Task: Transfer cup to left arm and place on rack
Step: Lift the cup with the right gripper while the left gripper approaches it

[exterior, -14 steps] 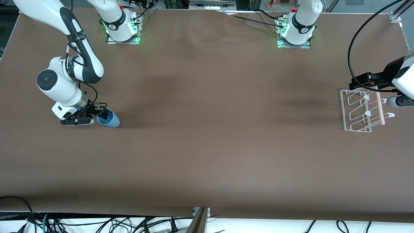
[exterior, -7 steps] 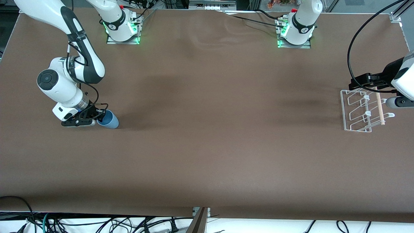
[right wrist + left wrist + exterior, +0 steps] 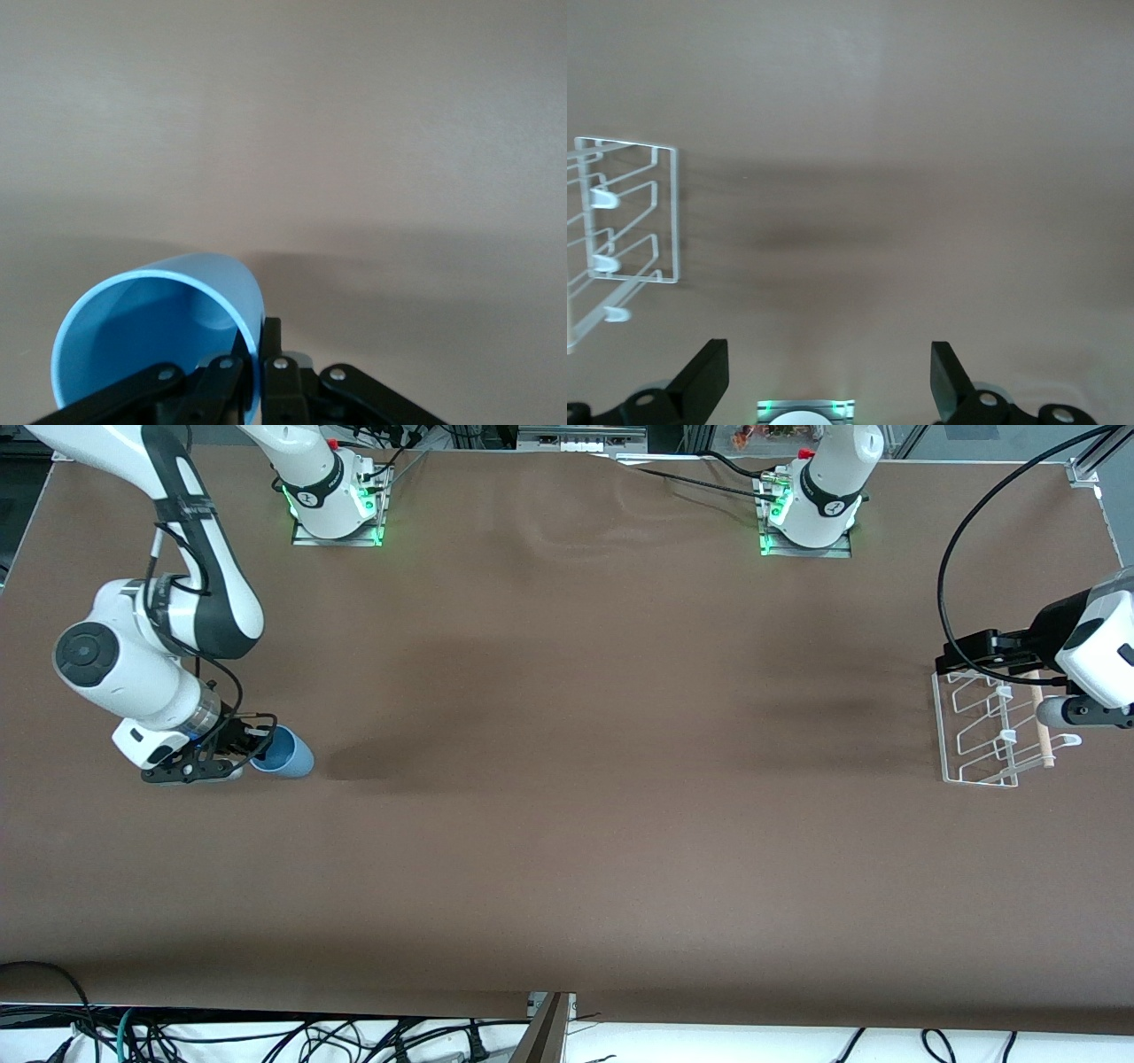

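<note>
The light blue cup [image 3: 283,755] hangs tilted just above the table near the right arm's end, its shadow lying apart from it. My right gripper [image 3: 257,746] is shut on the cup's rim, one finger inside the mouth and one outside. The right wrist view shows the cup [image 3: 159,328] pinched at its wall by the right gripper [image 3: 257,354]. My left gripper [image 3: 970,654] hovers open and empty over the rack's edge farthest from the front camera. The white wire rack [image 3: 939,726] sits at the left arm's end of the table; the left wrist view shows the rack [image 3: 675,212] beside the open left gripper [image 3: 828,381].
A light wooden dowel [image 3: 1042,735] runs along the rack's outer side. The two arm bases [image 3: 335,509] [image 3: 808,514] stand at the table's edge farthest from the front camera. A black cable [image 3: 952,558] arcs over the left arm's end. Brown table cloth stretches between cup and rack.
My right gripper closed on the cup's rim and carried it up and toward the right arm's end of the table. The left gripper drifted slightly toward the table's middle.
</note>
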`<state>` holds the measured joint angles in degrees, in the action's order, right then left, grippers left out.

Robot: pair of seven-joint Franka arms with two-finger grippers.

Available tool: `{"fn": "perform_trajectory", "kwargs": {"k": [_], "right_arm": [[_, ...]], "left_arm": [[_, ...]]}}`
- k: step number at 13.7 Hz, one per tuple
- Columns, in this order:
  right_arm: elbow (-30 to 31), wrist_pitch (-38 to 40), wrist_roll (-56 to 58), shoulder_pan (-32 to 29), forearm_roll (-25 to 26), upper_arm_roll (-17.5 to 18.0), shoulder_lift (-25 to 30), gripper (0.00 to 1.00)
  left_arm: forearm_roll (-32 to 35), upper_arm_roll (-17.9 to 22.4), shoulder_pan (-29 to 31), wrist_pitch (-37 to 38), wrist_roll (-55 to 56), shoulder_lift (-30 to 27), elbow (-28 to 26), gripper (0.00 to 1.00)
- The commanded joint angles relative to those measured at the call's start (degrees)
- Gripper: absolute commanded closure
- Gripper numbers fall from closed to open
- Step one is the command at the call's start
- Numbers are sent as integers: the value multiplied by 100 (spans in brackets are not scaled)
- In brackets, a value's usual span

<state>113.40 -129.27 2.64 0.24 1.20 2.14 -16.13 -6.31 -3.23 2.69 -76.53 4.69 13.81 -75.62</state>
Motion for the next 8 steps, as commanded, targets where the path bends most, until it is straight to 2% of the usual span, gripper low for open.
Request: {"fn": "perform_trajectory", "kwargs": {"k": [1, 3, 6, 8], "right_arm": [[-475, 682, 27, 55, -355, 260, 14, 100], [-722, 938, -131, 64, -942, 444, 14, 100], [-933, 1044, -674, 117, -2199, 787, -12, 100], [-1117, 974, -1114, 353, -2911, 989, -82, 100]], "left_arm": [[-133, -28, -14, -55, 6, 17, 12, 0], [-255, -37, -32, -81, -11, 139, 12, 0], [-485, -37, -32, -81, -46, 166, 12, 0], [-467, -37, -206, -142, -536, 236, -58, 0]]}}
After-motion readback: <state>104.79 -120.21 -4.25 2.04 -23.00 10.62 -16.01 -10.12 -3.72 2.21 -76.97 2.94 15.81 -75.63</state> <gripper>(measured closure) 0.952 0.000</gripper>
